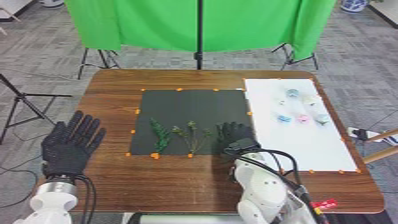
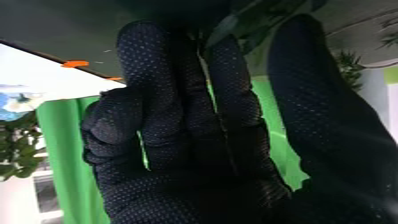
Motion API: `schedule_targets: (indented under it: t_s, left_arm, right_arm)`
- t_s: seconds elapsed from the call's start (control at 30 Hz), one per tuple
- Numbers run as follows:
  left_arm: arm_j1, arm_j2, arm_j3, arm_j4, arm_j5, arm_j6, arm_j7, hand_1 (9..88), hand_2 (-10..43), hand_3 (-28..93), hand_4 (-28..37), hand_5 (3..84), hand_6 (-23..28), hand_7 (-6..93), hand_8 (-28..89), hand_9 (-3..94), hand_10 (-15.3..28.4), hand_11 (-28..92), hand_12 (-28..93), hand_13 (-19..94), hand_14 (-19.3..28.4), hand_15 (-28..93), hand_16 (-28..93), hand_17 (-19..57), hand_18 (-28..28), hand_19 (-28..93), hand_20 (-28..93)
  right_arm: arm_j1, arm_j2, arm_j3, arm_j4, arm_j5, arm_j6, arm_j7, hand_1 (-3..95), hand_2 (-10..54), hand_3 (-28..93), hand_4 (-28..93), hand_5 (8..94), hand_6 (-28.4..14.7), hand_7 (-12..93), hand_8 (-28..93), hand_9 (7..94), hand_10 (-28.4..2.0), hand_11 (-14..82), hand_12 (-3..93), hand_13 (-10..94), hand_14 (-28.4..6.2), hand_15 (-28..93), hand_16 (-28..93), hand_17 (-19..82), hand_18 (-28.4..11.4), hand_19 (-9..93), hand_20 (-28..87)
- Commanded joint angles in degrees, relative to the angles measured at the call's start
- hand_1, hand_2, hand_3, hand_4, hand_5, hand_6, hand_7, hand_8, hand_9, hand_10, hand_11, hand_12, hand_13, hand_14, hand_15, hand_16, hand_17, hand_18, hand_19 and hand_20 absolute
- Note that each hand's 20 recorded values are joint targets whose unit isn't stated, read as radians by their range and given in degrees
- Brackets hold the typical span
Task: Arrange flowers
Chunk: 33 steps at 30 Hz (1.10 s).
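Counting six small flowers on one white sheet, I have my right hand open over one black sheet beside green sprigs, my left hand open to its left.

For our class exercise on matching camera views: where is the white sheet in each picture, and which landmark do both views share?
Head view: the white sheet lies on the table, right of the black sheet.
Right wrist view: the white sheet shows beside the right robot hand, on the side away from its thumb.
Shared landmark: green backdrop.
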Motion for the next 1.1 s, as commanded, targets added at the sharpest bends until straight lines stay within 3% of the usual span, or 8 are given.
schedule_targets:
  t_s: [0.03, 0.27, 0.37, 0.5, 0.7, 1.1]
  left_arm:
    - [0.47, -0.24, 0.21, 0.42, -0.26, 0.49, -0.81, 31.9, 10.5, 75, -22.3, 42.9, 7.9, 12.3, -9, 37.1, 14.1, 17, 12, 28, 14.6, 35, -4, -2.9, 13.4, 27, 16]
    - [0.22, -0.41, 0.60, 0.61, -0.29, 0.36, -1.21, 31.6, 11.0, 74, -22.5, 42.9, 7.9, 12.3, -9, 37.0, 14.1, 17, 12, 28, 14.6, 35, -4, -2.9, 13.4, 27, 16]
    - [0.57, -0.53, 0.28, 0.20, 0.16, 1.25, -1.65, 31.5, 11.2, 74, -22.5, 42.9, 7.9, 12.3, -9, 37.0, 14.1, 17, 12, 28, 14.6, 34, -4, -2.9, 13.4, 27, 16]
    - [0.59, -0.52, 0.29, 0.27, 0.21, 1.25, -1.67, 31.3, 11.4, 75, -22.5, 42.9, 7.9, 12.3, -9, 37.1, 14.0, 17, 12, 28, 14.6, 34, -4, -2.9, 13.6, 27, 16]
    - [0.87, -0.43, 0.67, 0.30, -0.25, 0.92, -1.46, 31.0, 11.5, 75, -22.5, 42.4, 7.6, 12.3, -9, 37.0, 13.6, 17, 12, 29, 14.3, 34, -4, -2.8, 13.6, 28, 16]
    - [0.45, -0.50, 0.72, 0.63, -0.39, 0.66, -1.40, 30.6, 11.5, 75, -22.5, 42.1, 7.0, 12.6, -9, 37.0, 12.6, 18, 12, 29, 13.4, 34, -4, -2.4, 13.3, 27, 16]
  right_arm:
    - [-0.59, 0.29, -0.73, 0.83, -0.24, 4.11, 0.37, 50.6, -9.5, 62, -24, 59.4, -5.5, 43, 14, 65.2, -20.8, 19.9, 19.7, 68, -13.4, 52, 28, 41, -25.4, 93, 38]
    - [-0.04, -0.21, -0.63, 1.55, -0.16, 4.51, 1.39, 45.8, -9.5, 66, -24, 60.1, -7.0, 39, 12, 63.9, -21.5, 19.0, 19.3, 67, -14.1, 54, 27, 42, -25.5, 93, 39]
    - [-0.19, -0.29, -0.54, 1.26, -0.38, 4.91, 2.48, 44.5, -9.5, 67, -23, 60.4, -7.1, 38, 11, 63.6, -21.8, 18.6, 19.1, 67, -14.3, 55, 27, 42, -25.6, 93, 40]
    - [-0.43, -0.45, -0.25, 0.53, 0.55, 6.69, 3.10, 42.6, -9.5, 67, -22, 61.4, -7.4, 39, 11, 63.0, -23.3, 16.2, 17.8, 66, -14.8, 55, 26, 42, -26.0, 93, 41]
    - [-0.24, -0.82, -0.25, -1.70, 2.13, 8.12, 3.04, 37.4, -9.5, 70, -21, 61.8, -8.9, 41, -10, 60.5, -24.3, 13.6, 16.3, 66, -15.9, 55, 25, 42, -26.2, 93, 41]
    - [0.05, -1.17, 0.07, -3.47, 4.52, 5.59, 4.00, 34.4, -9.5, 72, -20, 61.4, -10.0, 37, -10, 60.8, -25.4, 12.1, 15.9, 67, -16.9, 54, 25, 42, -27.1, 93, 41]
